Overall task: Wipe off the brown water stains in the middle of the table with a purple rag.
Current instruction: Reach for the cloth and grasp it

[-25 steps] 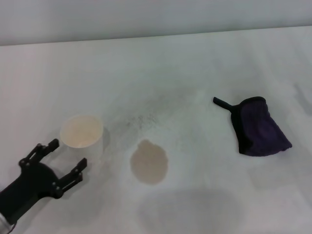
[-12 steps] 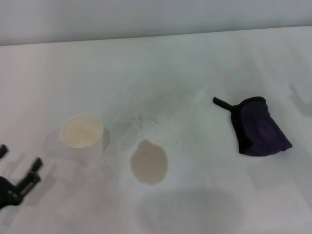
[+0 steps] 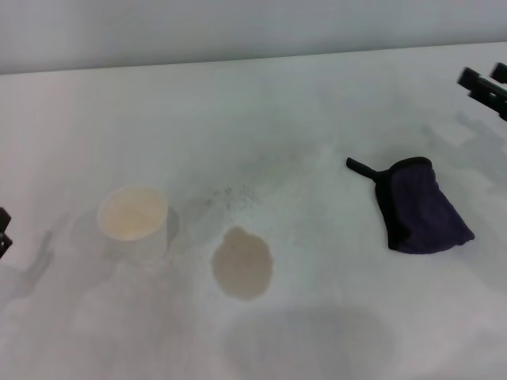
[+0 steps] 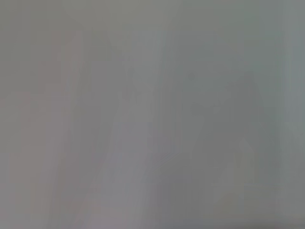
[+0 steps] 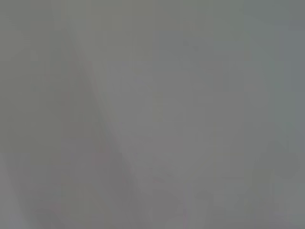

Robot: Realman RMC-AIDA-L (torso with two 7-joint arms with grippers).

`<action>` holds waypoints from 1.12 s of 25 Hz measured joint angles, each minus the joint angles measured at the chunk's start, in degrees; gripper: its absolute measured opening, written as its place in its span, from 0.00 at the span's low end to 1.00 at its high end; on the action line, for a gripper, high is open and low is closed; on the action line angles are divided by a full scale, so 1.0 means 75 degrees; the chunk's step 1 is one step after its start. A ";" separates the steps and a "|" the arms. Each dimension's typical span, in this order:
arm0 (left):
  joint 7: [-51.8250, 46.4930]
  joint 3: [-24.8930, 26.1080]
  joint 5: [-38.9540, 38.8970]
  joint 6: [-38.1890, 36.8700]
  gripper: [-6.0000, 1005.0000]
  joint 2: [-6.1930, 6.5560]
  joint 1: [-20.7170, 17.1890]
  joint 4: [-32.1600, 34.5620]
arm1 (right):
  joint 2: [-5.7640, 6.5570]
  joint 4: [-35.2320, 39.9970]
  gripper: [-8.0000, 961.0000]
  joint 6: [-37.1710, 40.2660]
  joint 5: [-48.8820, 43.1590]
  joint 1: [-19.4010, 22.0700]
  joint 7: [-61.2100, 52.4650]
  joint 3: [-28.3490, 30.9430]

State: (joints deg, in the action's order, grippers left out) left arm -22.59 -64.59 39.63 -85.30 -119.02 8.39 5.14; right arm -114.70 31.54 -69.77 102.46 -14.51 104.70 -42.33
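Observation:
The brown water stains (image 3: pixel 242 262) form one pale tan blot in the middle of the white table (image 3: pixel 261 119). To its right the purple rag (image 3: pixel 422 209) lies crumpled, its black loop tab pointing left. My right gripper (image 3: pixel 484 80) shows at the far right edge, beyond the rag and apart from it, with its two fingertips spread and nothing between them. Of my left gripper (image 3: pixel 2 229) only a dark sliver shows at the left edge, well clear of the stain. Both wrist views show plain grey only.
A white paper cup (image 3: pixel 133 218) stands upright just left of the stain. A faint grey speckled smudge (image 3: pixel 230 194) lies behind the stain. The table's far edge meets a grey wall (image 3: pixel 238 28).
My left gripper has drawn back leftward from beside the cup until almost out of view. My right gripper has come into view at the upper right. Rag, cup and stain have not moved.

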 joint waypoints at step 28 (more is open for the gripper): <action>0.0019 0.0011 -0.0328 0.0006 0.87 0.0027 0.0308 0.0107 | -0.0087 0.6622 0.77 -0.2963 -1.0713 -0.1985 -1.1122 -0.4728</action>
State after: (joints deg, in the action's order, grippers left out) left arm -22.45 -64.51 37.18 -85.25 -118.82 10.70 5.95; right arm -115.34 81.20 -91.99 22.11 -29.39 21.28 -77.79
